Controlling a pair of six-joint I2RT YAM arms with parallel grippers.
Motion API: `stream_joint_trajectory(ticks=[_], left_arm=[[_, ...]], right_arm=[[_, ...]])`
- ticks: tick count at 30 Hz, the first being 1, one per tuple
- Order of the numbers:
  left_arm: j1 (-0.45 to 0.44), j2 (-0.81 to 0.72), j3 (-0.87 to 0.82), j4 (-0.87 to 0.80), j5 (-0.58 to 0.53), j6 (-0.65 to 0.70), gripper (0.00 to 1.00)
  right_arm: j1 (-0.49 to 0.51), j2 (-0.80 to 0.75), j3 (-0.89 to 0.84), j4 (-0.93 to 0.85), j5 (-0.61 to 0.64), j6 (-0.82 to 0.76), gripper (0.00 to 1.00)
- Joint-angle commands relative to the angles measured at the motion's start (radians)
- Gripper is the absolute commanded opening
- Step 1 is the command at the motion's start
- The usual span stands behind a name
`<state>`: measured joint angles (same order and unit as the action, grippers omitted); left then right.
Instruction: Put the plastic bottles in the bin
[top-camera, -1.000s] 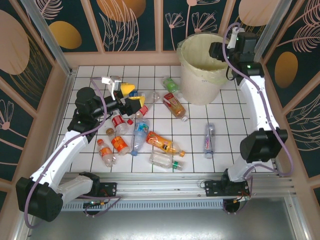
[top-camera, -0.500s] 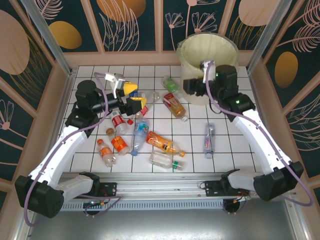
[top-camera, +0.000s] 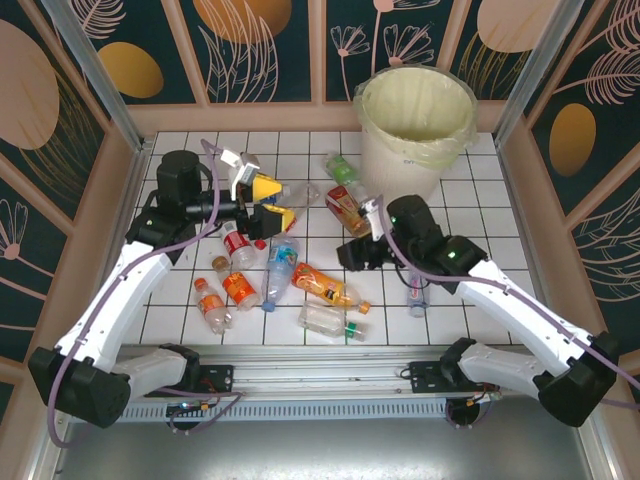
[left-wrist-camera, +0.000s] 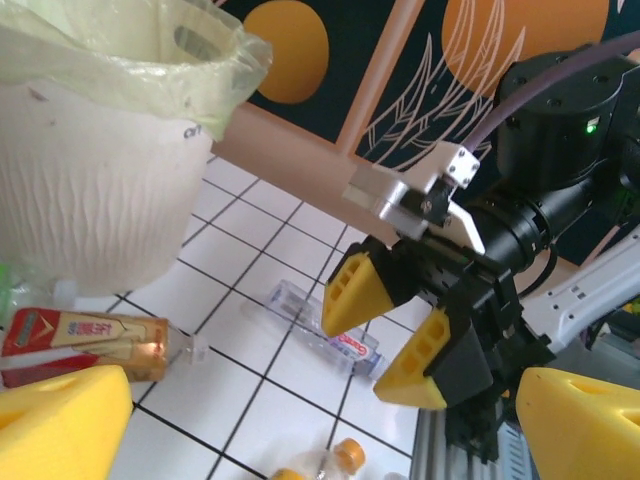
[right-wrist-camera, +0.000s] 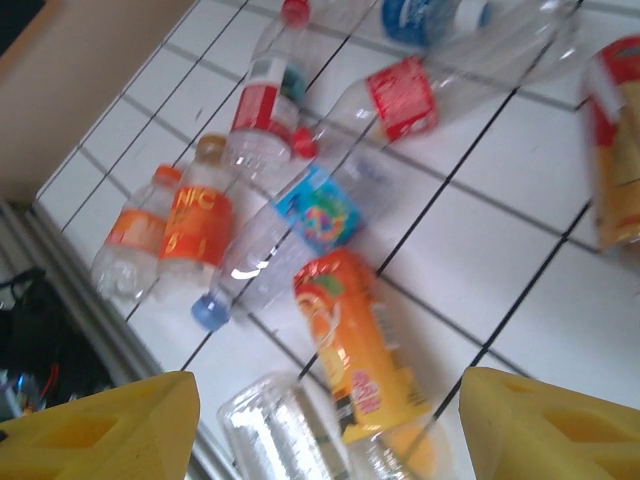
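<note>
Plastic bottles (right-wrist-camera: 355, 345) are strewn on the tabletop (right-wrist-camera: 560, 330) beneath the right jaws, spread wide and empty. The left jaws are held wide too, empty, the bin (left-wrist-camera: 90, 200) seen beyond them.

1. Bin (top-camera: 415, 115) stands at one o'clock on the table (top-camera: 478, 205).
2. Two bottles (top-camera: 340, 166) at its eight o'clock.
3. Bottle cluster (top-camera: 280, 265) sprawls from centre to nine o'clock.
4. Lone bottle (top-camera: 416, 296) at four o'clock, apart.
</note>
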<state>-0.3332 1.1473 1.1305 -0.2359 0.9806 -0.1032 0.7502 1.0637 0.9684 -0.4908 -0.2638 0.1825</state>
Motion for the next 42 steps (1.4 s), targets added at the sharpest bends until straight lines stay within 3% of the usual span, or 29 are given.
stream_joint_trajectory(ticks=[1, 8, 16, 25, 42], left_arm=[[-0.006, -0.083, -0.05, -0.032, 0.008, -0.076, 0.98], [-0.006, -0.215, -0.132, -0.048, -0.011, -0.188, 0.99], [-0.006, -0.28, -0.282, 0.044, -0.038, -0.312, 0.99], [-0.006, -0.311, -0.405, 0.229, 0.037, -0.346, 0.99], [-0.007, -0.36, -0.477, 0.207, -0.015, -0.274, 0.98]], right_arm=[[0.065, -0.009, -0.029, -0.031, 0.022, 0.048, 0.7], [0.184, 0.066, -0.053, -0.027, 0.081, 0.078, 0.7], [0.303, 0.179, -0.032, -0.035, 0.164, 0.088, 0.71], [0.353, 0.28, -0.005, -0.061, 0.208, 0.055, 0.72], [0.403, 0.405, 0.011, -0.098, 0.222, 0.02, 0.71]])
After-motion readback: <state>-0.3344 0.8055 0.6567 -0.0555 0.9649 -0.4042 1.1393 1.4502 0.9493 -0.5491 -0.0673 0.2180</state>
